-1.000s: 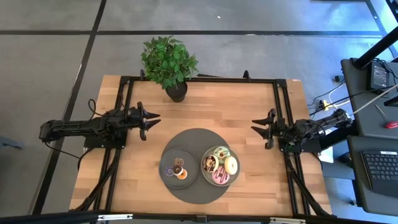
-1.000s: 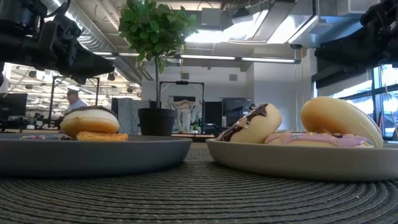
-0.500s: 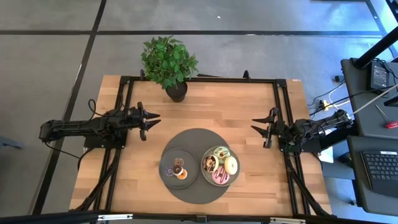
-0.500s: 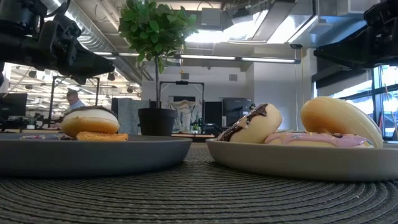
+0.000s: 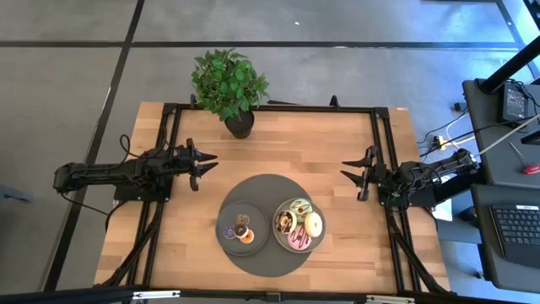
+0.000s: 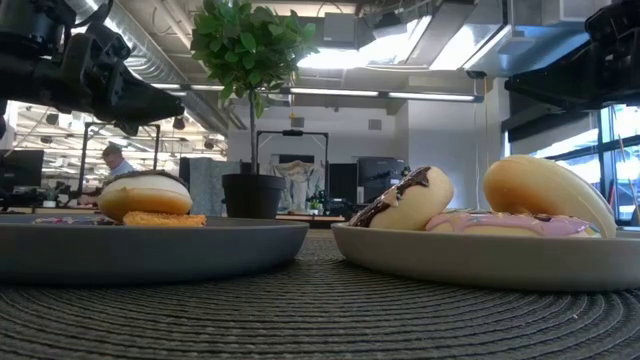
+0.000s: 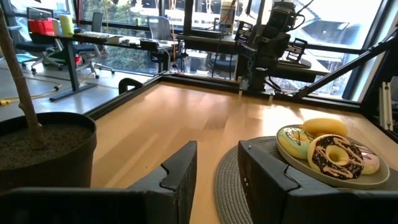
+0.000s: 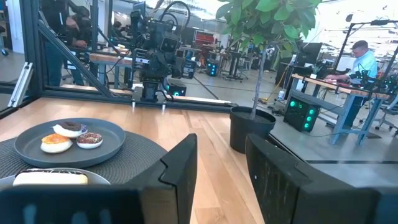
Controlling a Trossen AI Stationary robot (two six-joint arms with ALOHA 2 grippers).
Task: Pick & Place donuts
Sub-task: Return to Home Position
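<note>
Across the pale wooden table (image 5: pixel 337 143), framed by black rails (image 5: pixel 270 108), a round dark grey woven mat (image 5: pixel 268 183) carries two plates, with a leafy green potted plant (image 5: pixel 228 84) at the far edge. On the mat, the dark grey plate (image 6: pixel 150 250) sits on the left arm's side, and the light grey plate (image 6: pixel 480 265) sits just beside it on the right arm's side. Both dark arms lie low at opposite sides of the table, well apart from the mat. The left tool (image 5: pixel 205 165) points inward with its fingers spread and nothing between them. The right tool (image 5: pixel 346 171) faces it, likewise spread and empty.

Four larger iced donuts crowd the light grey plate, touching one another: the green donut (image 5: pixel 298 208), the chocolate donut (image 5: pixel 284 222), the cream donut (image 5: pixel 313 224) and the pink donut (image 5: pixel 298 239). A cluster of mini donuts (image 5: pixel 241 229) rests on the dark grey plate, the orange mini donut (image 5: pixel 245 237) plainest among them; their exact count is hard to tell.

No donut lies loose on the table, so the sorting looks complete and the step in hand appears to be the retreat to the rest pose. What remains, by that reading, calls for no grasp: only settling each arm at its side, clear of plates and plant.
</note>
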